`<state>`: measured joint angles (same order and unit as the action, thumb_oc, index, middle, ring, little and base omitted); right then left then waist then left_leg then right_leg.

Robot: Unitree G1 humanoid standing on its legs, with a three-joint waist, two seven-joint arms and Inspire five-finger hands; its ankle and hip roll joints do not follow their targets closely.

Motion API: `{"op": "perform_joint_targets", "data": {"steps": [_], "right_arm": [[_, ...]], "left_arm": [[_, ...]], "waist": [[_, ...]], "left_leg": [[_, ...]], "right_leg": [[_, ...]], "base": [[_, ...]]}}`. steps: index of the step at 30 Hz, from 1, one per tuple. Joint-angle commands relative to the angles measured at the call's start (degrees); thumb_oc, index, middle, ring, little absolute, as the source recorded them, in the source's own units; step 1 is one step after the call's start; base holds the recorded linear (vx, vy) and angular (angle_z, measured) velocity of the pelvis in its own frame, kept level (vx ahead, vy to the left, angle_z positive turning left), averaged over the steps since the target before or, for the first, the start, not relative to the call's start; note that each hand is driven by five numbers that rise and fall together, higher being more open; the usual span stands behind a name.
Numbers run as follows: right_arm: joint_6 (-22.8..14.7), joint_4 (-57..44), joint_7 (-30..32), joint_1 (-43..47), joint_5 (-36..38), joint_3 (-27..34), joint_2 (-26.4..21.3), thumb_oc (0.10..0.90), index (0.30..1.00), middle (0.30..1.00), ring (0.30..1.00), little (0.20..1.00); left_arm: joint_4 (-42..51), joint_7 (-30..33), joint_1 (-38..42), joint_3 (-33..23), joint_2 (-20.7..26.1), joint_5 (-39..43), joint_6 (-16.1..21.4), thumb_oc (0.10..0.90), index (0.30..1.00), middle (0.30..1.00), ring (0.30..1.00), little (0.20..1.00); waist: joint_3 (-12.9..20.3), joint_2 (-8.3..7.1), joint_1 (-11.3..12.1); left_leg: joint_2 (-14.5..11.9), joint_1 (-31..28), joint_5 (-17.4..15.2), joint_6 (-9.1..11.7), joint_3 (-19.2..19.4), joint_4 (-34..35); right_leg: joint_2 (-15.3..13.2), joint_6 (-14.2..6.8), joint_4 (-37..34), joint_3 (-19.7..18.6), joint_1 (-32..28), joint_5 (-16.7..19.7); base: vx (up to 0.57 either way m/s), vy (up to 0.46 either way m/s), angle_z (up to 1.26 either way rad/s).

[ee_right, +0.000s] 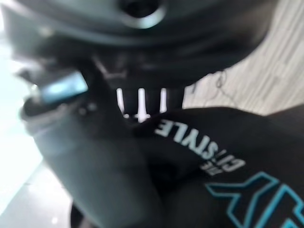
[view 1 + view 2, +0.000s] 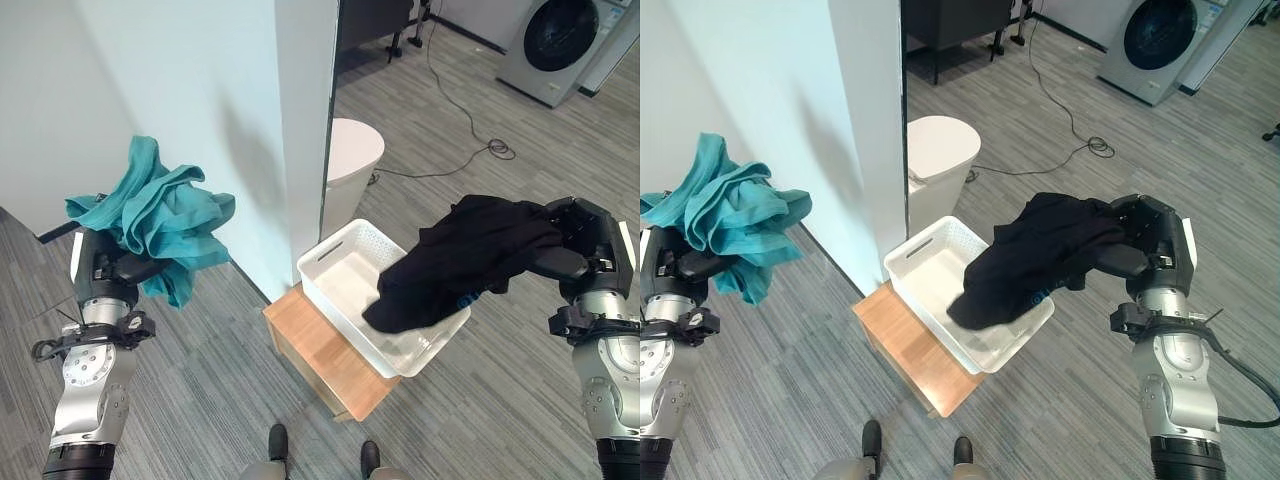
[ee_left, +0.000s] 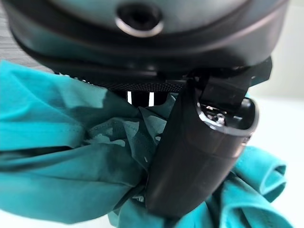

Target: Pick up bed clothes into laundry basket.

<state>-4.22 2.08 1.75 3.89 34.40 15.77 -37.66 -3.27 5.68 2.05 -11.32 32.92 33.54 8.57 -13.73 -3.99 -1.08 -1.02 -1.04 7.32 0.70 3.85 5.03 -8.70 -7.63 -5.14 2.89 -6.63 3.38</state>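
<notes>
Left hand raised at frame left, clenched round teal cloth | right hand at right, gripping black garment, hem hanging over white basket at centre

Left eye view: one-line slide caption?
Right hand holds black garment over white laundry basket; left hand holds teal cloth aloft.

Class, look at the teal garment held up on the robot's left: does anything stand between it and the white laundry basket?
Nothing visible does. The teal garment hangs from the left robot hand, with open floor toward the white basket.
</notes>
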Motion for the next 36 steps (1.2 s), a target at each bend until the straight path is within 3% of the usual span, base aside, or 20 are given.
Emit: {"op": "perform_joint_targets", "data": {"steps": [1, 5, 7, 9, 10, 12, 19, 21, 22, 28, 29, 35, 36], "right_arm": [[-6.57, 0.54, 2.45, 9.08, 0.92, 5.85, -11.27, 0.400, 0.300, 0.300, 0.300, 0.300], [-5.71, 3.46, 1.27, 11.83, 1.21, 2.95, -17.68, 0.400, 0.300, 0.300, 0.300, 0.300], [-4.00, 6.92, -0.84, 13.02, 0.81, 0.57, -24.71, 0.400, 0.300, 0.300, 0.300, 0.300], [-4.17, 7.42, -1.02, 13.50, 0.97, 0.19, -25.08, 0.400, 0.300, 0.300, 0.300, 0.300], [-2.65, 8.92, -2.46, 13.90, -1.61, -1.07, -30.76, 0.400, 0.300, 0.300, 0.300, 0.300], [-2.27, 9.66, -3.62, 15.12, -3.64, -2.97, -35.47, 0.400, 0.300, 0.300, 0.300, 0.300], [-1.02, 10.60, -7.07, 24.37, -10.42, -13.77, -47.39, 0.400, 0.300, 0.300, 0.300, 0.300], [-0.94, 10.83, -7.38, 28.15, -11.80, -17.37, -49.37, 0.400, 0.300, 0.300, 0.300, 0.300], [-0.91, 11.23, -7.37, 34.01, -13.12, -22.84, -50.74, 0.400, 0.300, 0.300, 0.300, 0.300], [-0.71, 11.93, -7.51, 50.32, -15.76, -37.65, -52.14, 0.400, 0.300, 0.300, 0.300, 0.300], [-0.50, 11.84, -7.72, 55.72, -15.90, -42.46, -52.12, 0.400, 0.300, 0.300, 0.300, 0.300], [-0.26, 10.39, -8.50, 66.52, -16.84, -52.23, -53.12, 0.400, 0.300, 0.300, 0.300, 0.300], [-0.17, 9.95, -8.97, 73.72, -16.60, -58.99, -52.53, 0.400, 0.300, 0.300, 0.300, 0.300]], "left_arm": [[6.12, -0.73, 4.13, -1.11, 2.47, 0.52, 6.94, 0.400, 0.300, 0.300, 0.300, 0.300], [5.93, -1.29, 4.20, 0.45, 2.96, 1.77, 6.83, 0.400, 0.300, 0.300, 0.300, 0.300], [5.93, -2.27, 4.09, 1.68, 3.52, 3.01, 6.79, 0.400, 0.300, 0.300, 0.300, 0.300], [5.85, -2.31, 4.13, 1.66, 3.35, 3.06, 6.84, 0.400, 0.300, 0.300, 0.300, 0.300], [5.84, -3.09, 4.15, 2.23, 4.14, 3.80, 6.87, 0.400, 0.300, 0.300, 0.300, 0.300], [5.59, -3.80, 3.54, 2.34, 4.52, 4.50, 6.93, 0.400, 0.300, 0.300, 0.300, 0.300], [3.78, -4.73, 1.02, 1.79, 5.72, 6.26, 7.04, 0.400, 0.300, 0.300, 0.300, 0.300], [3.62, -4.84, 0.23, 1.86, 5.97, 6.46, 6.96, 0.400, 0.300, 0.300, 0.300, 0.300], [3.66, -5.03, -0.44, 1.79, 5.84, 6.66, 6.94, 0.400, 0.300, 0.300, 0.300, 0.300], [2.88, -5.25, -1.22, 2.24, 5.98, 6.99, 6.80, 0.400, 0.300, 0.300, 0.300, 0.300], [2.56, -5.14, -1.57, 2.01, 5.21, 7.52, 6.84, 0.400, 0.300, 0.300, 0.300, 0.300], [2.10, -4.80, -3.52, 1.74, 2.95, 7.68, 6.51, 0.400, 0.300, 0.300, 0.300, 0.300], [2.22, -5.05, -4.68, 1.59, 1.98, 7.77, 6.32, 0.400, 0.300, 0.300, 0.300, 0.300]], "waist": [[5.54, 0.50, -0.08], [5.61, -0.02, 0.25], [5.52, -0.63, 0.55], [5.51, -0.45, 0.50], [5.46, -1.02, 0.59], [5.47, -1.17, 0.59], [5.28, -2.01, 1.17], [5.05, -2.43, 1.54], [4.94, -2.76, 1.85], [4.66, -3.57, 2.15], [4.61, -3.74, 2.17], [4.37, -4.60, 2.46], [4.29, -4.96, 2.58]], "left_leg": [[-5.58, -4.69, -6.03, 4.93, 2.02, -0.22], [-5.12, -4.82, -6.28, 4.77, 2.25, -0.13], [-4.91, -4.87, -6.39, 4.82, 2.24, -0.13], [-4.89, -4.86, -6.39, 4.81, 2.24, -0.12], [-4.76, -4.60, -6.30, 4.83, 1.91, -0.11], [-4.68, -4.42, -6.29, 4.82, 1.83, -0.08], [-4.55, -4.20, -6.38, 4.89, 1.97, -0.05], [-4.64, -4.22, -6.38, 4.90, 2.23, -0.05], [-4.70, -4.23, -6.39, 4.91, 2.51, -0.03], [-4.71, -3.88, -6.31, 4.96, 2.87, -0.03], [-4.70, -3.72, -6.29, 4.96, 2.92, -0.03], [-4.70, -3.49, -6.36, 4.87, 2.91, -0.04], [-4.69, -3.42, -6.43, 4.86, 2.99, -0.05]], "right_leg": [[-0.81, -1.87, 4.15, 0.15, 2.23, -5.05], [-1.26, -2.37, 4.08, -0.15, 2.26, -4.58], [-1.52, -2.62, 3.94, -0.16, 2.16, -4.39], [-1.54, -2.64, 3.93, -0.15, 2.16, -4.40], [-1.62, -2.79, 4.07, -0.46, 2.30, -4.38], [-1.70, -2.94, 4.21, -0.57, 2.61, -4.35], [-1.91, -3.27, 4.44, -0.59, 3.16, -3.73], [-1.92, -3.36, 4.55, -0.48, 3.42, -3.49], [-1.90, -3.42, 4.47, -0.46, 3.53, -3.27], [-2.10, -3.68, 4.20, -0.12, 3.83, -2.87], [-2.20, -3.76, 4.21, -0.12, 3.97, -2.77], [-2.25, -3.77, 4.43, -0.14, 4.32, -2.61], [-2.30, -3.81, 4.48, -0.09, 4.41, -2.53]], "base": [[0.07, 0.052, 0.02], [0.00, 0.041, -0.05], [0.02, 0.031, -0.06], [0.02, 0.007, -0.02], [0.00, 0.000, 0.00], [0.00, 0.025, 0.06], [0.00, 0.012, -0.02], [0.00, 0.000, 0.00], [0.00, 0.013, -0.05], [0.00, 0.011, -0.04], [0.00, 0.000, 0.00], [0.00, 0.000, 0.00], [0.00, 0.000, 0.00]]}}
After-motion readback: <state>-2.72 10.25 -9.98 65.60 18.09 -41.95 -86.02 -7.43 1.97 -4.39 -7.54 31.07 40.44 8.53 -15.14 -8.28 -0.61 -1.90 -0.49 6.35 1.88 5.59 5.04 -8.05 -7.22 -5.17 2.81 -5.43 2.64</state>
